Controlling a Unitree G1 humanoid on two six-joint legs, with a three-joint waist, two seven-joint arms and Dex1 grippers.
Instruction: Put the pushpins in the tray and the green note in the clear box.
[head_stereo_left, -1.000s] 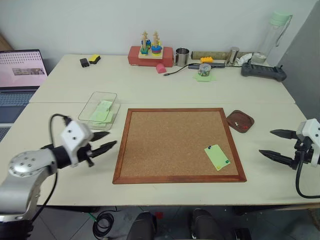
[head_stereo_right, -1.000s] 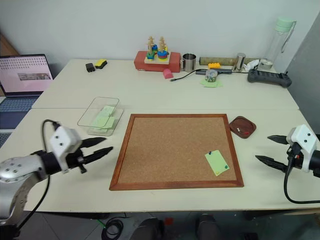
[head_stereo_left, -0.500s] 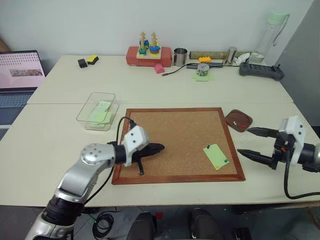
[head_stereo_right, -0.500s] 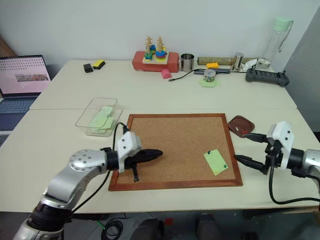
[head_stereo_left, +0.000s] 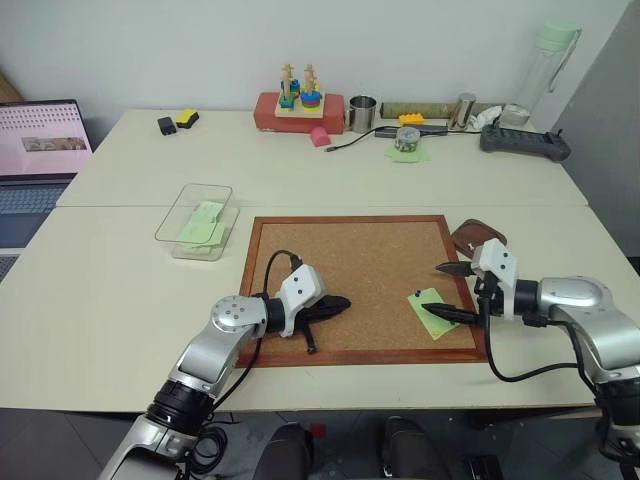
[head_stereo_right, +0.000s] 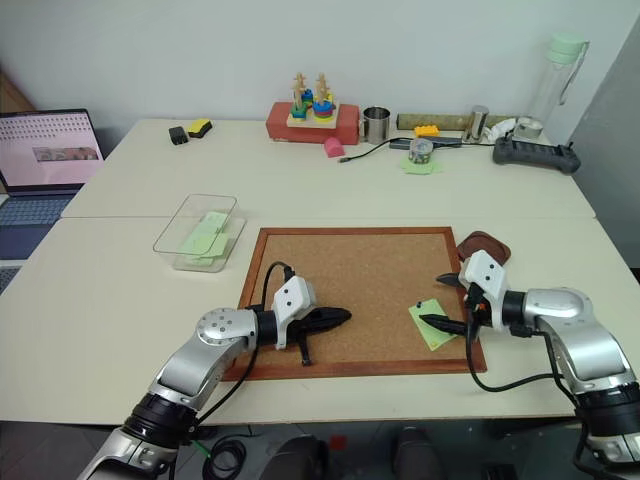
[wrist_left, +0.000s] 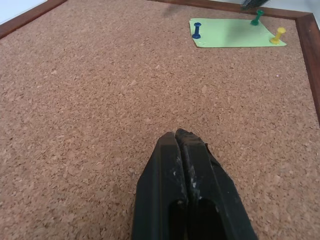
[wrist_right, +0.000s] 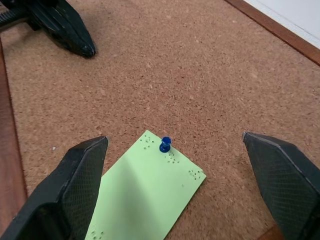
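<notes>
Both arms have swung inward over the cork board: left pincer now clenched (empty), right pincer spread wide.

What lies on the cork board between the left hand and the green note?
Nothing: in the left wrist view, only bare cork board stretches from the shut left hand to the green note, which is still pinned by three pushpins.
</notes>
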